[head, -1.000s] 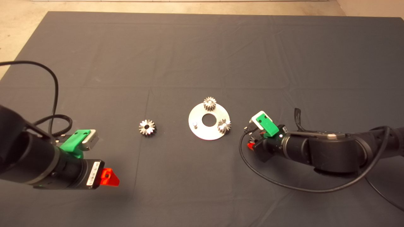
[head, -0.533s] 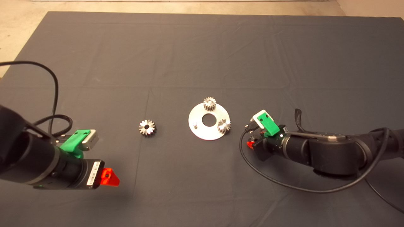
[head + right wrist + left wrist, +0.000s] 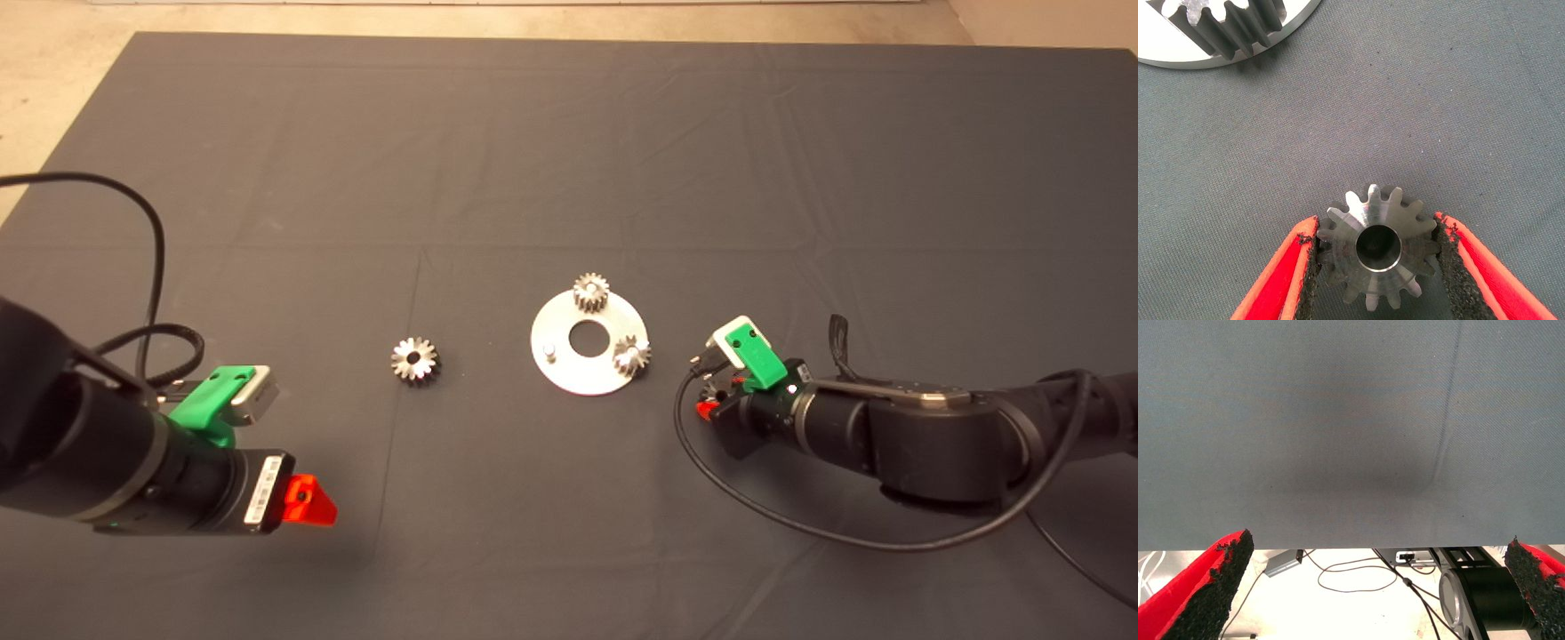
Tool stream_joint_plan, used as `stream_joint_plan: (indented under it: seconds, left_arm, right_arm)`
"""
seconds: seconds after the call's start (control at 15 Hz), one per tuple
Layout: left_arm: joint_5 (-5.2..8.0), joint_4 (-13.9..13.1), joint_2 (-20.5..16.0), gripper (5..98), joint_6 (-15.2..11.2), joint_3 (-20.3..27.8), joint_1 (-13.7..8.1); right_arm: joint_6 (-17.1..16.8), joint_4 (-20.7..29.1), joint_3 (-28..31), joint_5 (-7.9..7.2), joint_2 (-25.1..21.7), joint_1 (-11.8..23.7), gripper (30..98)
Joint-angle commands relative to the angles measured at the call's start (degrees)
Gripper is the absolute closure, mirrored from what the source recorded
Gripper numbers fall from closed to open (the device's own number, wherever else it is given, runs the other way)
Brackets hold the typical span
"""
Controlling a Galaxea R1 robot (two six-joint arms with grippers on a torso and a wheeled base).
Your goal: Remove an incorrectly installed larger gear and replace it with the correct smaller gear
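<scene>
The larger gear (image 3: 414, 361) lies flat on the mat, left of the round silver plate (image 3: 587, 369). Two small gears (image 3: 590, 292) (image 3: 631, 356) sit on the plate, and a bare pin (image 3: 550, 350) stands on its left side. My right gripper (image 3: 711, 402) is low over the mat just right of the plate. In the right wrist view my right gripper (image 3: 1375, 222) has its pads against both sides of the smaller gear (image 3: 1377, 257). My left gripper (image 3: 302, 502) waits at the lower left, open and empty (image 3: 1371, 600).
The plate's edge (image 3: 1178, 53) with one mounted small gear (image 3: 1231, 23) shows close ahead of the right gripper. A black cable (image 3: 756, 511) loops on the mat by the right arm. The left wrist view shows the mat's edge and floor cables.
The right arm has shifted slightly toward the front of the mat. The left arm, the larger gear and the plate have not moved.
</scene>
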Motion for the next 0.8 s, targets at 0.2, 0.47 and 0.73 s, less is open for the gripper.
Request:
stream_joint_plan:
  seconds: [0.2,0.47,0.73]
  left_arm:
    - [0.11,-0.9,-0.3,6.1,-0.4,0.8,-0.5]
    - [0.11,-0.9,-0.3,6.1,-0.4,0.9,-0.5]
    - [0.11,-0.9,-0.3,6.1,-0.4,0.9,-0.5]
  right_arm:
    - [1.7,-1.6,0.5,-0.04,-0.8,-0.1,85.1]
    - [3.2,-1.6,0.4,-0.04,-0.8,-0.5,85.7]
    - [3.3,-1.6,0.4,-0.04,-0.8,-0.9,86.4]
